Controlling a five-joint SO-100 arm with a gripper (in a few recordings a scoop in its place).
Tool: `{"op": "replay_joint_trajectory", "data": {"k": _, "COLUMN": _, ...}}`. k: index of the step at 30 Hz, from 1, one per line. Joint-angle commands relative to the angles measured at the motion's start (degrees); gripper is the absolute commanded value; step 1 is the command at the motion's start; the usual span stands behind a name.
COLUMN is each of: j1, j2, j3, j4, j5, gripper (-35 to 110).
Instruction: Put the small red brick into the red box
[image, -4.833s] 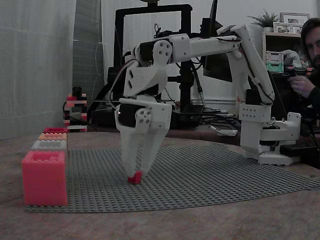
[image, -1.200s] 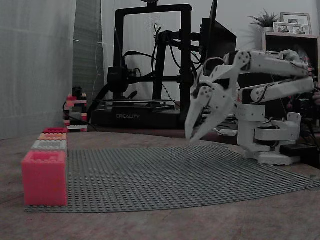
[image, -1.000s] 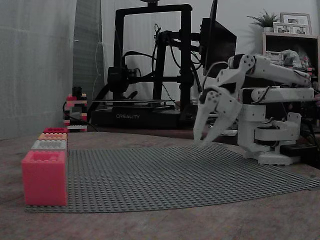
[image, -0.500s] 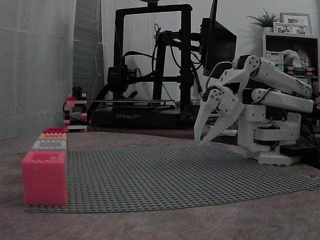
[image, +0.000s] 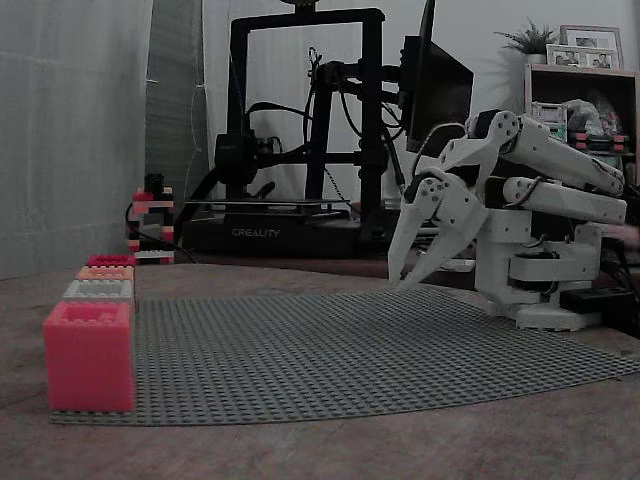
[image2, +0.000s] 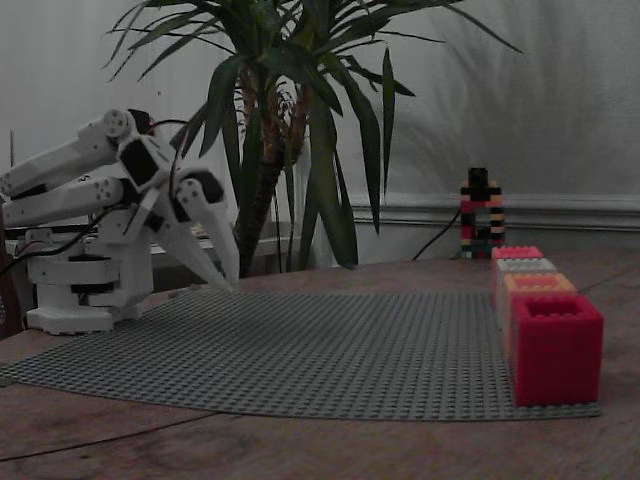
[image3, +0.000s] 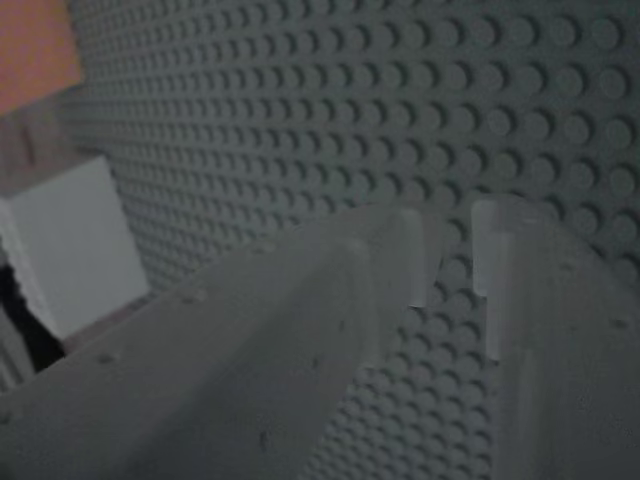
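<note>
jaws: white hard plastic, tapered to points, closed, nothing between them; tips hover over the baseplate edge beside the arm base
red box: deep crimson, blocky, studded rim, open top; at the baseplate corner, well apart from the jaws
small red brick: cannot tell where it lies
baseplate: grey, studded, flat on the brown tabletop

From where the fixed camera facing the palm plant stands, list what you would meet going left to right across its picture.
Robot base → gripper, fingers closed → palm plant → small brick tower by the wall → row of toy-brick boxes ending nearest in the red box.
</note>
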Motion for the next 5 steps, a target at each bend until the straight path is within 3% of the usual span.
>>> {"op": "replay_joint_trajectory", "data": {"k": 1, "j1": -1.0, "j2": 0.6, "j3": -0.4, "j4": 1.2, "j5": -0.1, "gripper": 2}}
{"op": "replay_joint_trajectory", "data": {"k": 5, "j1": -1.0, "j2": 0.6, "j3": -0.4, "j4": 1.2, "j5": -0.1, "gripper": 0}}
